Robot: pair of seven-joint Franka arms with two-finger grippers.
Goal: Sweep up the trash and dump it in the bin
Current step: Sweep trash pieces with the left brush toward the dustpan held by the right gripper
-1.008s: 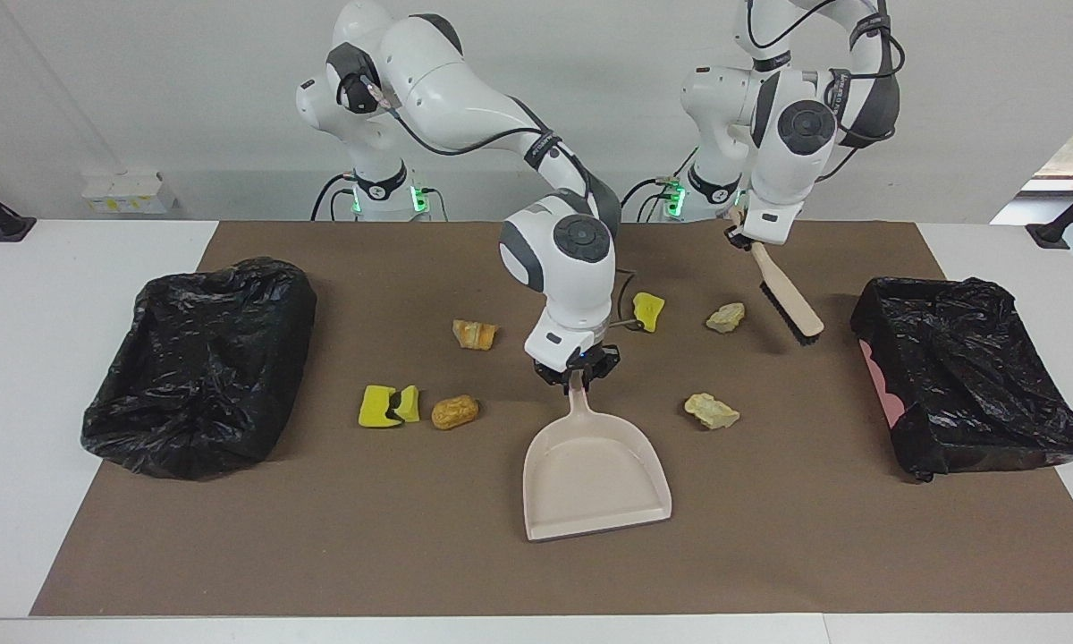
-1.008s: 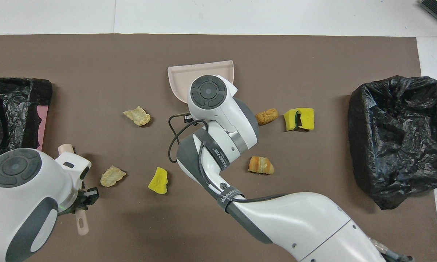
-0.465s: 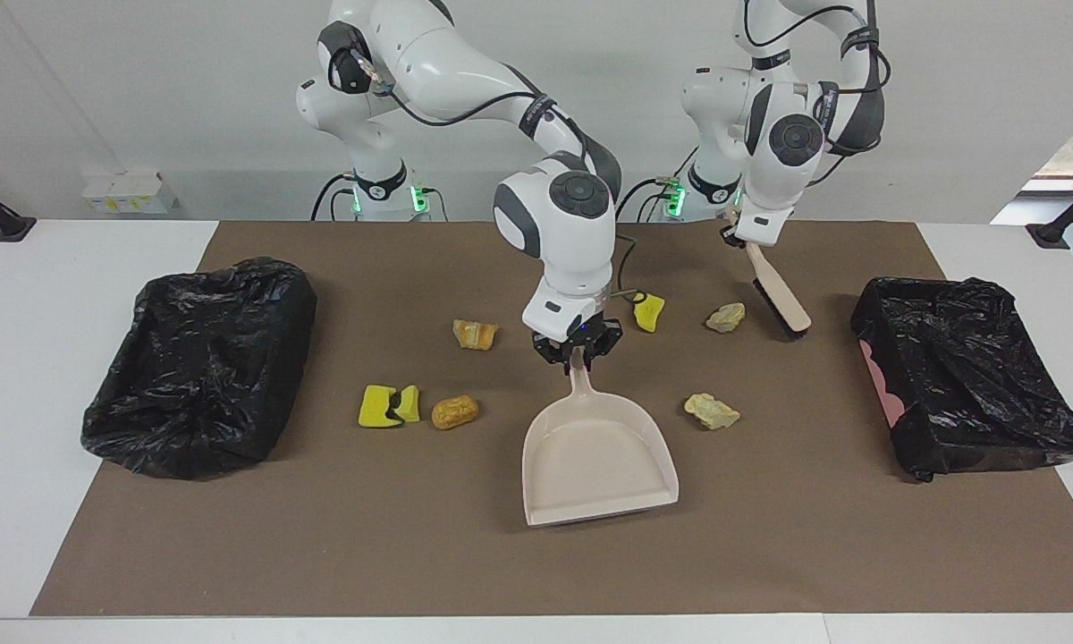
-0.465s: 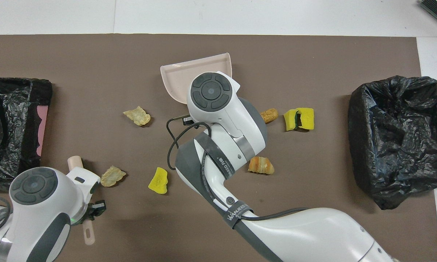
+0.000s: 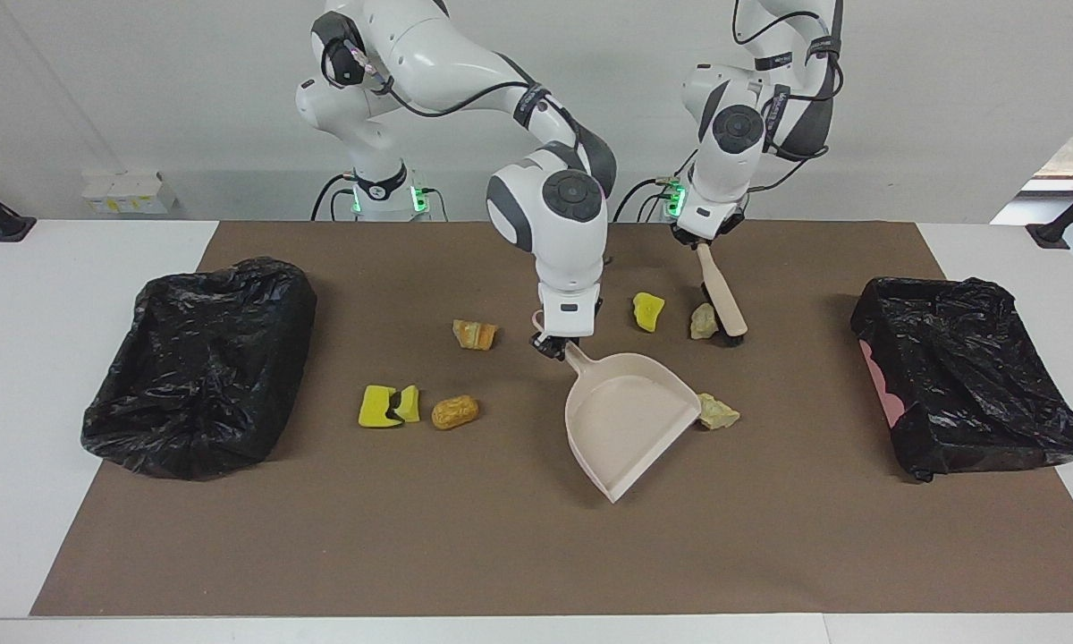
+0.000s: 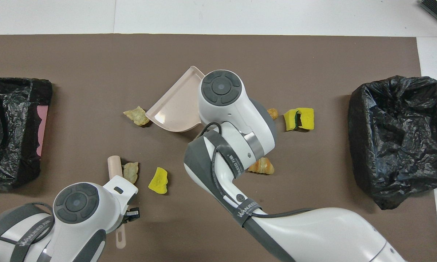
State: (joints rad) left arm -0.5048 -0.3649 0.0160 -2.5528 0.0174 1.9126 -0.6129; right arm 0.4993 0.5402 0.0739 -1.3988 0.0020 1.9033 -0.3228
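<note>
Sweeping under way, nothing dumped yet. Right gripper (image 5: 556, 344), frame centre, pinches the dustpan (image 5: 628, 420) handle; pan empty. Left gripper (image 5: 703, 240), upper right of centre, pinches the brush (image 5: 722, 293), bristles against one pale lump. Trash (image 5: 452, 411) lies scattered mid-frame on the mat. Both black-lined bins (image 5: 198, 362) show no trash.

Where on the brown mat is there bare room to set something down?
Bare: the mat strip farthest from the robots, and between dustpan and the left arm's-end bin. Crowded: the middle, with scattered trash and the brush.
</note>
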